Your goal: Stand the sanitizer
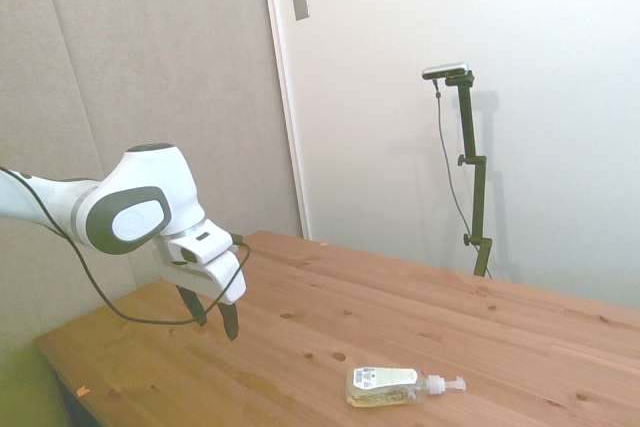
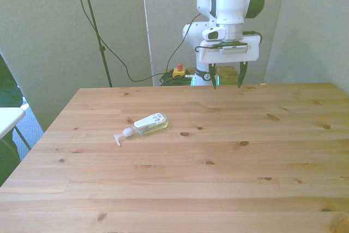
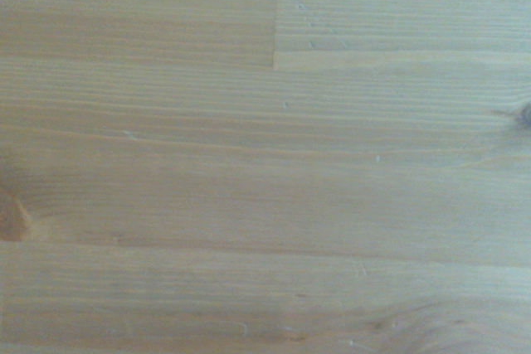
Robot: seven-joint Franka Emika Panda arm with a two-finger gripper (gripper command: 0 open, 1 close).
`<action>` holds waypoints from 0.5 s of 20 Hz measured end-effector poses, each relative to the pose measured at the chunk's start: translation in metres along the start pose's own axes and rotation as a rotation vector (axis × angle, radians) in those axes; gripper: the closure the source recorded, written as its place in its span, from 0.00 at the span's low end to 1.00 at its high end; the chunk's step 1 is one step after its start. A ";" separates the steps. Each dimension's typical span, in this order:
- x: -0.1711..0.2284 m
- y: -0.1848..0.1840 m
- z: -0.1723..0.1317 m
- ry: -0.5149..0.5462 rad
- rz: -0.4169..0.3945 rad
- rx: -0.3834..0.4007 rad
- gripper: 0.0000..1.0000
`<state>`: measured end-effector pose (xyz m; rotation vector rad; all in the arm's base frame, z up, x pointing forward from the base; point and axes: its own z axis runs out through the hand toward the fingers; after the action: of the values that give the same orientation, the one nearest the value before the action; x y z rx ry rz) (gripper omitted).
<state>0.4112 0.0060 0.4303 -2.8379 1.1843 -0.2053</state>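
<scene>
Bottle down, gripper empty and spread.

From the side I see the sanitizer (image 1: 392, 386) lying flat near the table's (image 1: 520, 337) near edge, the gripper (image 1: 215, 316) well apart. From the front, the fingers (image 2: 212, 77) hang parted above the far edge. My wrist camera shows bare wood only.

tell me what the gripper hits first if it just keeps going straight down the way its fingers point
Most likely bare table. The open gripper points down at wood near the far edge, and the wrist view shows only planks. The sanitizer lies on its side well off toward the front view's left, out of that line.
</scene>
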 end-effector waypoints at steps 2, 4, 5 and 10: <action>0.000 0.000 0.000 -0.002 0.010 -0.002 0.00; 0.009 0.005 -0.002 0.001 0.043 0.004 0.00; 0.018 0.012 -0.004 0.008 0.069 0.012 0.00; 0.087 0.069 -0.025 0.084 0.246 0.058 0.00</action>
<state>0.4193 -0.1046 0.4565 -2.6261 1.5026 -0.3415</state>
